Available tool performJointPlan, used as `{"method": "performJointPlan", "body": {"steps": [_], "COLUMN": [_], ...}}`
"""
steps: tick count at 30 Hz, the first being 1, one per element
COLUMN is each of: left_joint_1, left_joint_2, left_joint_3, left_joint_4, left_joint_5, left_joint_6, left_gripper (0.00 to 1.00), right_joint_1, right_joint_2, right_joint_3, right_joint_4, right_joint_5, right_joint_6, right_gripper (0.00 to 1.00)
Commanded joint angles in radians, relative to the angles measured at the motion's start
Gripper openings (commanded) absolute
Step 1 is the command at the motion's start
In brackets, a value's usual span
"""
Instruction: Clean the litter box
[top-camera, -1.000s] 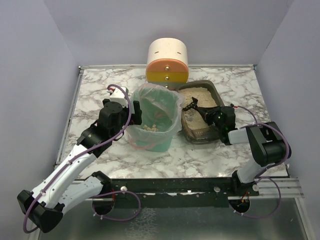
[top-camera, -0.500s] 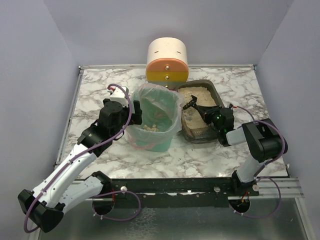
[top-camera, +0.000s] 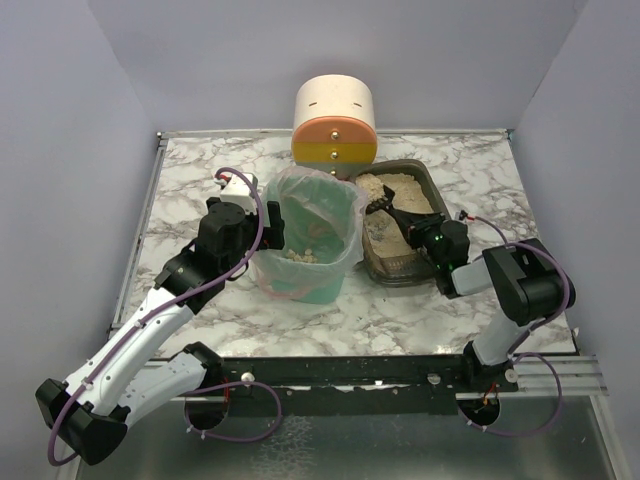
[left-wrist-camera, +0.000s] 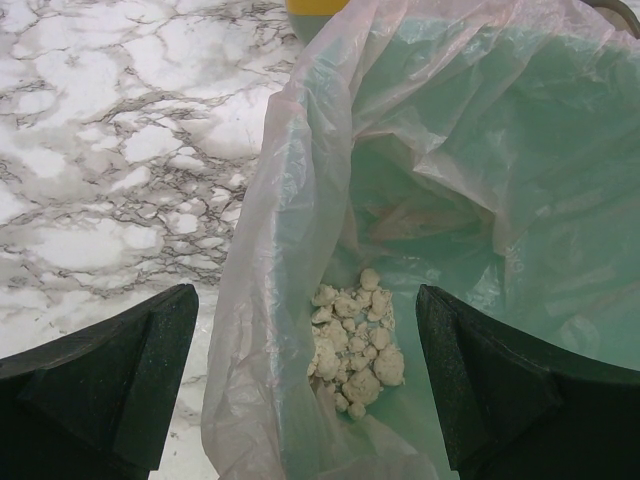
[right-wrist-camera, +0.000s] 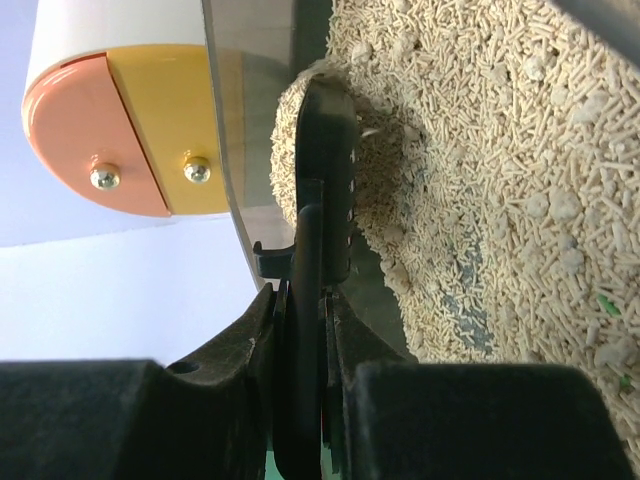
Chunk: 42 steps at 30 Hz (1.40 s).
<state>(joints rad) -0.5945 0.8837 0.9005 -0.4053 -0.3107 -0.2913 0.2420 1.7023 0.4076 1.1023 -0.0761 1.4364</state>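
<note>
Jaws first: the left jaws stand wide, one finger (left-wrist-camera: 100, 370) on each side of the near lip of the clear bag liner (left-wrist-camera: 300, 250). They grip nothing, and I cannot tell whether they touch the plastic. The liner sits in the green bin (top-camera: 305, 265), on the marble worktop (top-camera: 190, 180) in front of the left arm (top-camera: 170, 310). A small heap of pale clumps (left-wrist-camera: 352, 345) lies at the bottom of the bag, so some waste has already been taken out and dropped there.

The right jaws are clamped narrow on the handle of a black slotted scoop (right-wrist-camera: 325, 170), which is turned edge-on in the wrist view. The right arm (top-camera: 520, 285) reaches in from the near right, over the tray.

The litter box (top-camera: 395, 272) stands just beside the bin, on its right. The scoop's head is at the far-left corner of the box, pushed into a mound of beige litter (right-wrist-camera: 480, 150) banked against the tray wall. I take this to be another scooping pass under way. The load is not yet lifted, and the carry to the bin and the tipping are still to do. Lumps showing among the pellets suggest more passes may be needed. A dark bare patch of tray floor shows nearer the jaws.

Behind both, at the far edge, lies the cream, orange and yellow cylinder (top-camera: 335, 120), close to the box's far corner.
</note>
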Motion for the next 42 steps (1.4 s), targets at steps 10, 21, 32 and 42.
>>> {"method": "performJointPlan", "body": {"steps": [10,21,32,42], "left_joint_1": [0.007,0.007,0.007,0.007], "left_joint_2": [-0.029,-0.040,-0.053,-0.056], "left_joint_3": [-0.020,-0.022,-0.026,-0.026], "left_joint_4": [0.017,0.017,0.014,0.014], "left_joint_5": [0.007,0.008,0.002,0.004], "left_joint_6": [0.002,0.001,0.001,0.000], "left_gripper": [0.99,0.99,0.99,0.99], "right_joint_1": [-0.007,-0.077,-0.176,-0.237], "right_joint_2": [-0.157,-0.320,-0.503,-0.668], "right_joint_3": [-0.105,-0.207,-0.286,-0.279], "right_joint_4": [0.022,-0.044,-0.132,-0.218], "right_joint_5": [0.024,0.022,-0.048,-0.185], "right_joint_6": [-0.022,-0.059,-0.059,-0.060], "right_gripper": [0.01,0.01,0.00,0.01]}}
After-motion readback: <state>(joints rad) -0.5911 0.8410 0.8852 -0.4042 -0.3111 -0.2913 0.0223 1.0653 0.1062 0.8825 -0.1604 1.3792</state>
